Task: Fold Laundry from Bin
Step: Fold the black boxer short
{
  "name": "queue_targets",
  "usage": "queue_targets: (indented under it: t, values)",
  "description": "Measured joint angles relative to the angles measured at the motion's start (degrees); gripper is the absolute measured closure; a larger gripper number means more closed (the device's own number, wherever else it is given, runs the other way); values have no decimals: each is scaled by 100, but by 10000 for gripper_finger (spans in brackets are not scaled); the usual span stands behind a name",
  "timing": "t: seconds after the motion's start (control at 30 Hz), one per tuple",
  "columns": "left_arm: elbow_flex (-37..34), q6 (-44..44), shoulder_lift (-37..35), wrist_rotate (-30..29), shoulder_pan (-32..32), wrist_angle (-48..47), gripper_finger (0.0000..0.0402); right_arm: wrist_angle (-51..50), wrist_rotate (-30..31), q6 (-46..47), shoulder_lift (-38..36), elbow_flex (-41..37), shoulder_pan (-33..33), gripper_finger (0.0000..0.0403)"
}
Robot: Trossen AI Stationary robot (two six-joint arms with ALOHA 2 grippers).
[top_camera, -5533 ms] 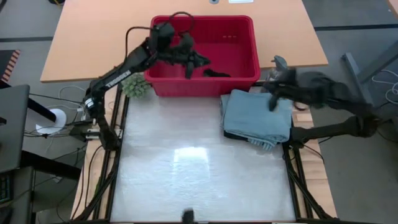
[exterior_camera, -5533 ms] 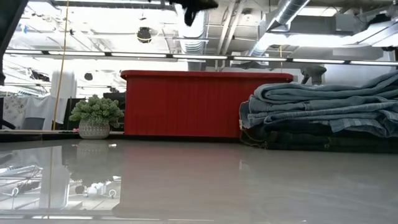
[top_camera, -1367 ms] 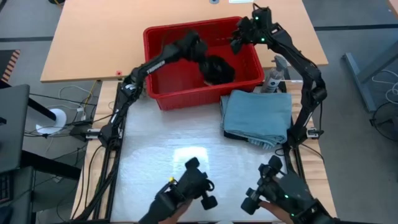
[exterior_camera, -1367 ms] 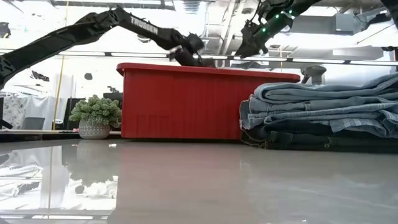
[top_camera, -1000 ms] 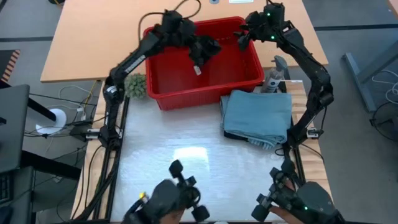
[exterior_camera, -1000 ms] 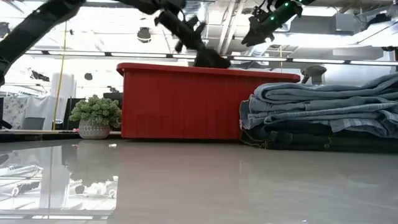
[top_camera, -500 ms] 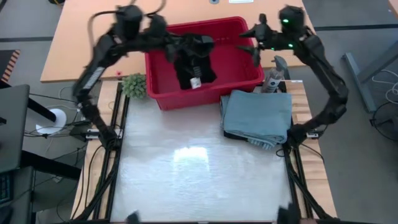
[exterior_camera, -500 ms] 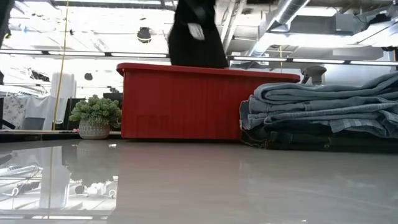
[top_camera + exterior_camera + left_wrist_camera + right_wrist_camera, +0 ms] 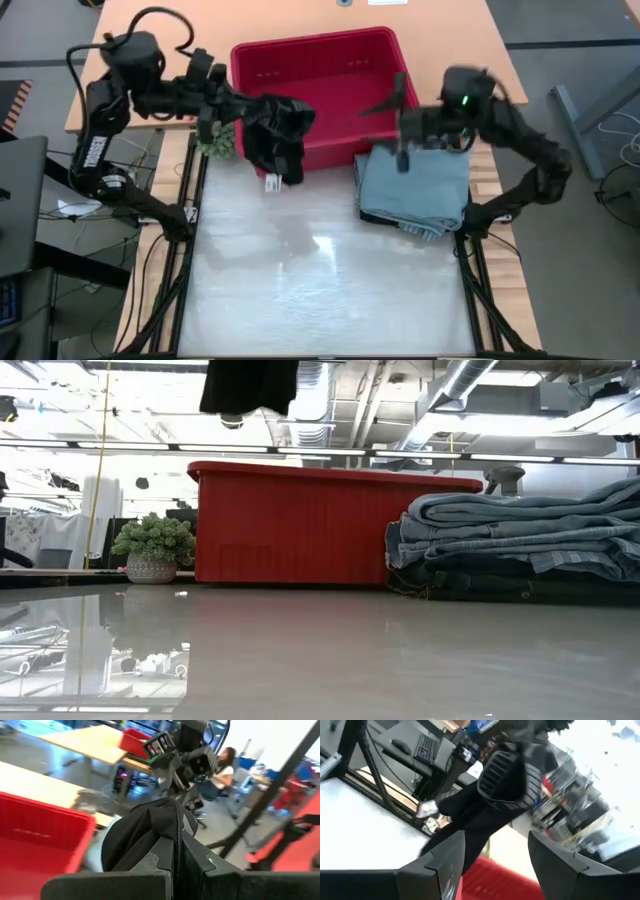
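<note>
Left gripper, clamped on a black garment hanging lengthwise, faces the spread-fingered, empty right gripper across the bin.

Bin sits at bench far edge, roughly mid. Folded laundry stack on bench just in front of bin's right end, near right edge. Plant beside bin's left front corner, by left edge. Left pincer over bin's left front corner w/ dark garment hanging from it, above the bench, clear of it. Right pincer over bin's right front rim, above stack's far edge.
</note>
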Motion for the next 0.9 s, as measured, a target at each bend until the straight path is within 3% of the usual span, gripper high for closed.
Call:
queue_targets:
  t: [0.17,0.37,0.7,0.9]
  values:
    - [-2,-389,-15,221,-457,265,401,734,1248,-676,329,0,1017,152]
    - [-2,-464,-4,201,-1006,617,401,1250,2268,-1102,607,0,1489,152]
    - [0,-332,94,-354,-1395,653,401,1326,2211,-1256,501,-2,1540,152]
    - [-2,-382,471,-193,-1492,871,401,1346,1587,-1423,512,-2,1370,152]
